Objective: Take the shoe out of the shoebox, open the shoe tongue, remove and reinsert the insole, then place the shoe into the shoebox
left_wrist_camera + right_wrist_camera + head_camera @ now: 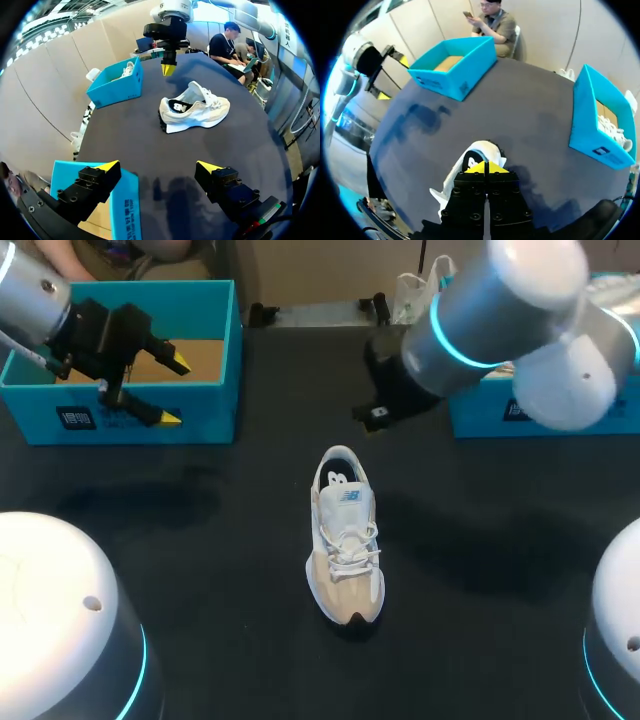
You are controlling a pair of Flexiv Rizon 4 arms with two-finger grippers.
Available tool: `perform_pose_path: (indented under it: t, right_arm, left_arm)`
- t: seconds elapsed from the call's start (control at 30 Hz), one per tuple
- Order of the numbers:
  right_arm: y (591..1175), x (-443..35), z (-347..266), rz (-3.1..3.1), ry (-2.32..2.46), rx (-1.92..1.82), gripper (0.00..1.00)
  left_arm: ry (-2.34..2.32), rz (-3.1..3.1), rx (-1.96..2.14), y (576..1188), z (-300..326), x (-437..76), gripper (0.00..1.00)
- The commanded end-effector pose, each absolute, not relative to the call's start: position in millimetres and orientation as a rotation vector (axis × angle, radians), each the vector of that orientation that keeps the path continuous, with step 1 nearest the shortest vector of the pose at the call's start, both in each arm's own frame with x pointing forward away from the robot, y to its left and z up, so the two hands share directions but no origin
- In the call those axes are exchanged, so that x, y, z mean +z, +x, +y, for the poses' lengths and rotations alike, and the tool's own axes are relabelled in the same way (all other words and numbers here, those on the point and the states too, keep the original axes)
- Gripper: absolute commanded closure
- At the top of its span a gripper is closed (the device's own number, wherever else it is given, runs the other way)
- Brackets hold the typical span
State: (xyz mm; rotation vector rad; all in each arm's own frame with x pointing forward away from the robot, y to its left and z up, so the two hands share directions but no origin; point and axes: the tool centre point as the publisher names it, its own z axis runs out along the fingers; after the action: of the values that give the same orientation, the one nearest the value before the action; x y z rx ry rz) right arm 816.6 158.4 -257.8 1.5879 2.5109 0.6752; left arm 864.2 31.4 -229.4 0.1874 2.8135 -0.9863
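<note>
Nearest us sit our two white arm bases, the left base (pixel 55 610) and the right base (pixel 620 630), at the near corners of the dark table (pixel 200 540). Between them, mid-table, the shoe (pixel 345 535) stands on its sole. It is white and beige and laced, with its toe toward us and its heel away, and it is outside both boxes. Our right arm (pixel 500 310) comes in over the far side. Our right gripper (pixel 487 167) has its yellow tips pressed together with nothing between them, and hangs above the table just beyond the heel, apart from it. Our left gripper (pixel 175 390) is spread wide across the front wall of the left box (pixel 205 415), one finger above the brown floor and the other outside the wall. We see a white item (pixel 127 70) lying in the right box (pixel 480 415).
</note>
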Motion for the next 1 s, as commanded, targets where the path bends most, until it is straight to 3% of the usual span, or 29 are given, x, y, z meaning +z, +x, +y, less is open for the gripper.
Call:
perform_pose_path:
  t: [0.03, 1.0]
  right_arm:
    - [821, -262, 177, 2.424, 1.624, 0.481, 1.0]
    - [785, -321, 197, 2.264, 1.993, 0.281, 1.0]
  left_arm:
    - [0.19, 2.822, -0.981, 868, 29, -230, 0.0]
    - [0.19, 2.822, -0.981, 868, 29, -230, 0.0]
